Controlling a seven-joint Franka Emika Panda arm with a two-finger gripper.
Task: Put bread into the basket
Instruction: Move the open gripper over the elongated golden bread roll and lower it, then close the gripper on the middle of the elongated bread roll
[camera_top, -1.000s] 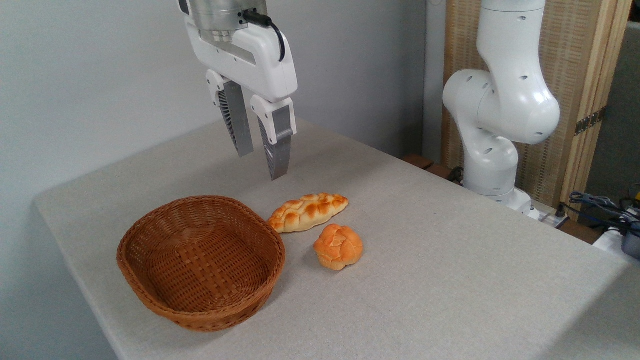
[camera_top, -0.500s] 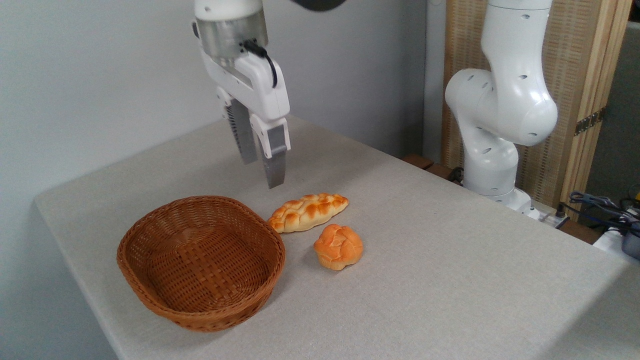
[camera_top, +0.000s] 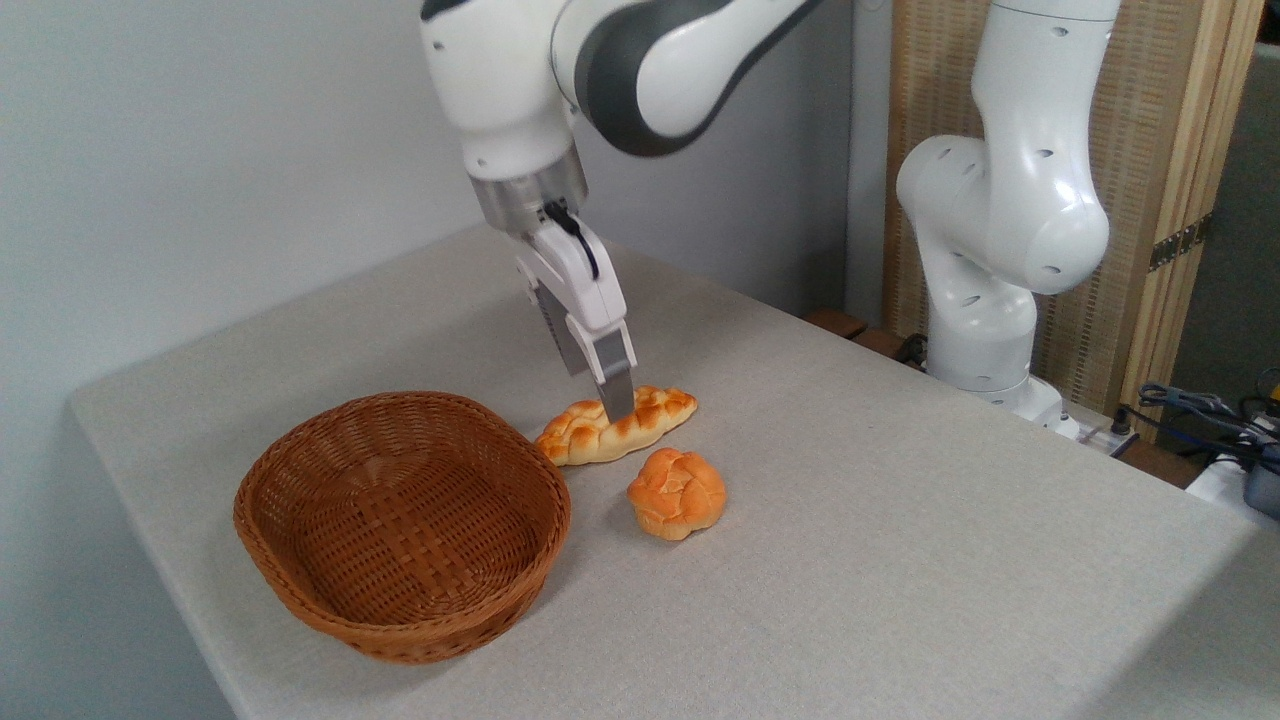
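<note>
**Claw at the braided loaf, basket empty**

The bread (camera_top: 616, 425) lies flat on the grey bench (camera_top: 900, 560), a long braided loaf with pointed ends, its length running from about 8 o'clock to 2 o'clock. Its lower-left tip sits just beside the rim of the basket (camera_top: 400, 525), at the basket's 2 o'clock side; whether tip and rim touch cannot be told from this angle.

The claw (camera_top: 612, 398) is coming down above the middle of the loaf, tilted so its body leans up toward 11 o'clock. One grey finger (camera_top: 617, 392) shows in front of the loaf's top; the claw stands wide open and does not have hold of the bread.

The basket is oval, brown woven wicker with low sides, and holds nothing. At 5 o'clock from the loaf, near but apart from it, sits a small round orange bun (camera_top: 677, 492).

The arm's white base column (camera_top: 985, 250) stands off the bench's far right edge, before a slatted wooden screen (camera_top: 1160, 130). Cables (camera_top: 1200, 410) lie at the far right.
</note>
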